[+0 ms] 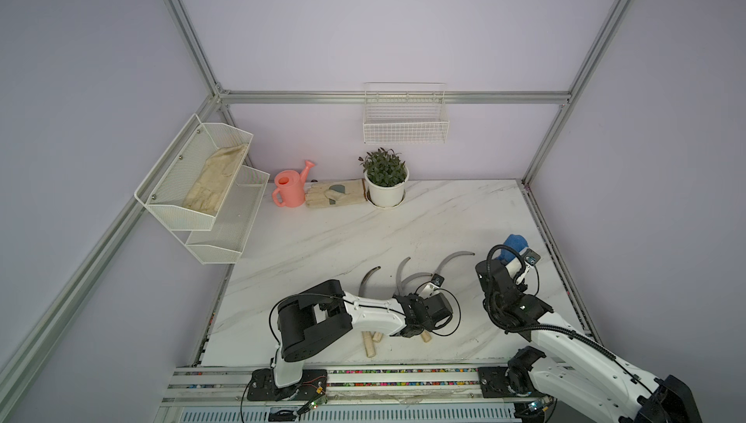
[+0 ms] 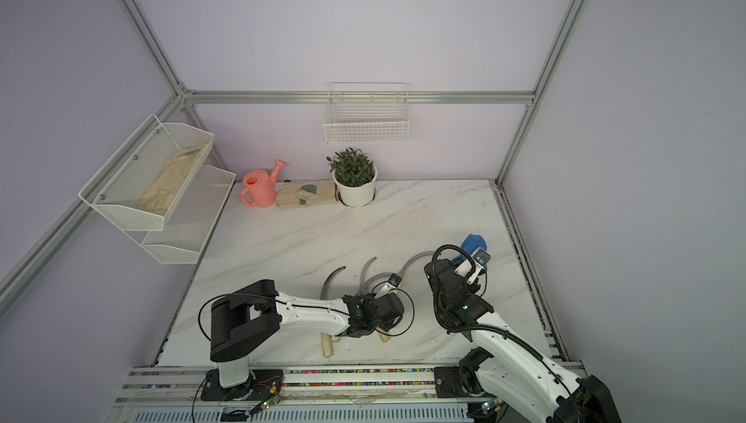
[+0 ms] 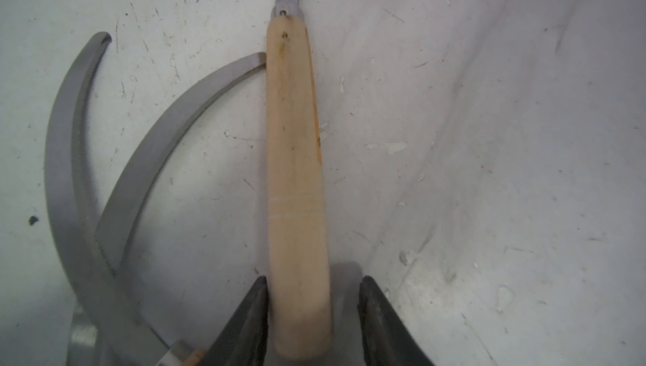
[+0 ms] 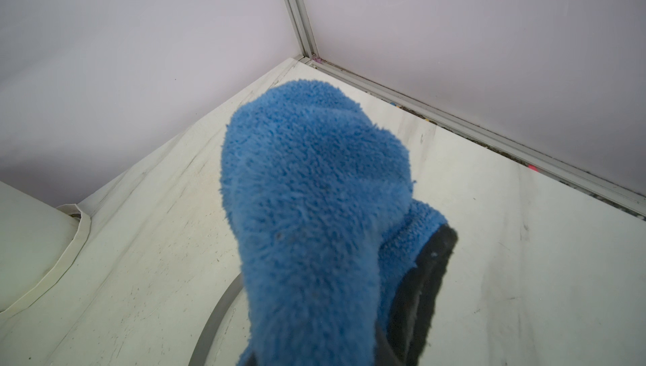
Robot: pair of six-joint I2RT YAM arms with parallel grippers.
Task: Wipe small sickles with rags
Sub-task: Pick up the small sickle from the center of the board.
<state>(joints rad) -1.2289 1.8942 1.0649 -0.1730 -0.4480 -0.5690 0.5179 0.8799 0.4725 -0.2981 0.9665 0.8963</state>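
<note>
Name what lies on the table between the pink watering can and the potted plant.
A beige work glove lies flat there, its fingers toward the pink watering can and its cuff toward the potted plant. Both top views show it.

A blue fluffy rag [image 4: 314, 189] fills the centre of the frame, in front of the marbled worktop [image 4: 140, 242]; its black trim [image 4: 426, 277] shows at lower right; a curved grey sickle blade [image 4: 215, 322] passes behind it at the lower edge; a white pot [image 4: 31, 242] (cut off) sits at left; a metal post [image 4: 297, 7] stands at upper centre.
</note>
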